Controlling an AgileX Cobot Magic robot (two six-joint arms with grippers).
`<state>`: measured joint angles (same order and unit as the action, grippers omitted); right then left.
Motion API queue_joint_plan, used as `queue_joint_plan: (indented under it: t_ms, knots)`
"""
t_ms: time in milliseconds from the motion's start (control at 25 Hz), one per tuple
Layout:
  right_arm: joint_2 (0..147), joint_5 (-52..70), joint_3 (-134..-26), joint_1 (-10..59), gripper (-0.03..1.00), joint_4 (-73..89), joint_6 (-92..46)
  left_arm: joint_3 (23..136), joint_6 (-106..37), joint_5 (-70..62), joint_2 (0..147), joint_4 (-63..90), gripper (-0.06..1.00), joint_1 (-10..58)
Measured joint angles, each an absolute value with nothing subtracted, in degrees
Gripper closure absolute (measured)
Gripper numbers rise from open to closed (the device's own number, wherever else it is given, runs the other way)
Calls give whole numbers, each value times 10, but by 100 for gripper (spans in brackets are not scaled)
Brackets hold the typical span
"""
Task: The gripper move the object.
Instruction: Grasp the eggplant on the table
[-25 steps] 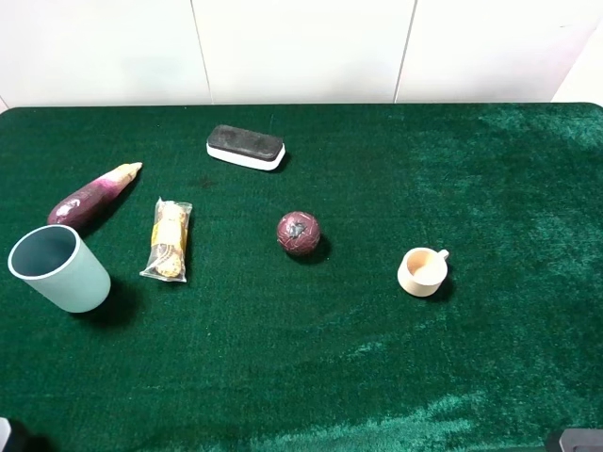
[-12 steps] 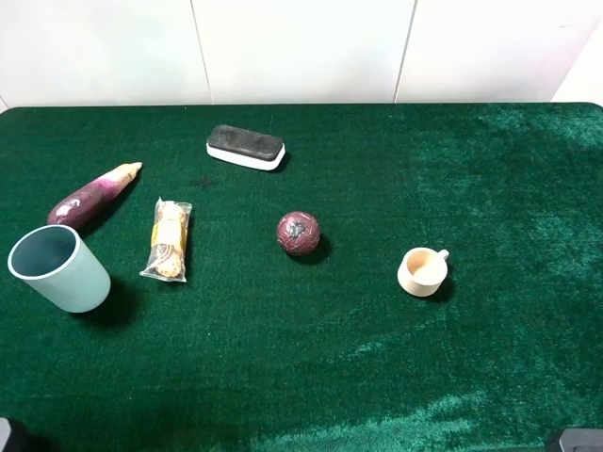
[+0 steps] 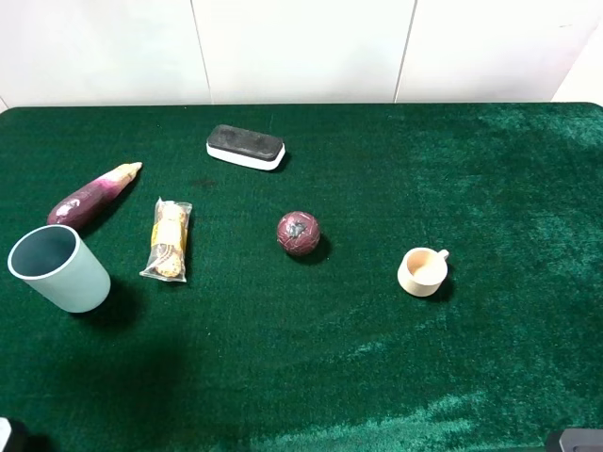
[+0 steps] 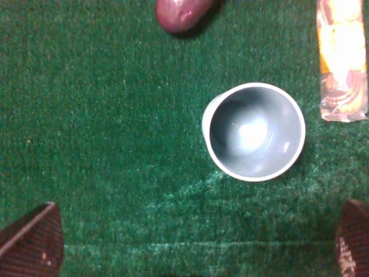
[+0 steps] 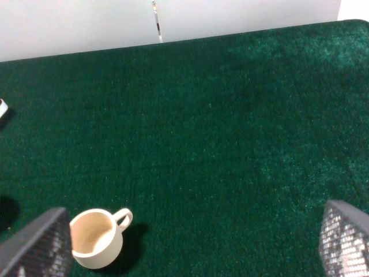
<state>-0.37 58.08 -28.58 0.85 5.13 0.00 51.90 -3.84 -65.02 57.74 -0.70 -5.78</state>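
Note:
The toy eggplant (image 3: pixel 92 196), dark purple with a pale pointed tip, lies at the far left of the green cloth, just behind a teal cup (image 3: pixel 58 268). In the left wrist view only its purple end (image 4: pixel 181 12) shows, beyond the cup (image 4: pixel 253 131). My left gripper (image 4: pixel 193 248) is open and empty, hovering above the cloth on the near side of the cup. My right gripper (image 5: pixel 190 242) is open and empty, above the cloth near a small cream mug (image 5: pixel 95 238). In the exterior view both grippers are out of frame.
A wrapped snack packet (image 3: pixel 168 240) lies right of the eggplant. A maroon ball (image 3: pixel 298 234) sits mid-table, the cream mug (image 3: pixel 423 271) to its right, and a black-and-white eraser (image 3: pixel 245 147) at the back. A white wall borders the far edge.
A faint shadow has spread over the cloth in front of the teal cup. None of the objects has moved.

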Motion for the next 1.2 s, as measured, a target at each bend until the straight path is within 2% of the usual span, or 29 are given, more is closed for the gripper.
queue_joint_plan:
  t_ms: [1200]
  knots:
    - [-4, 580, -286, 9, 32, 51, 0, 552, -185, -380, 928, -11, -1, -58]
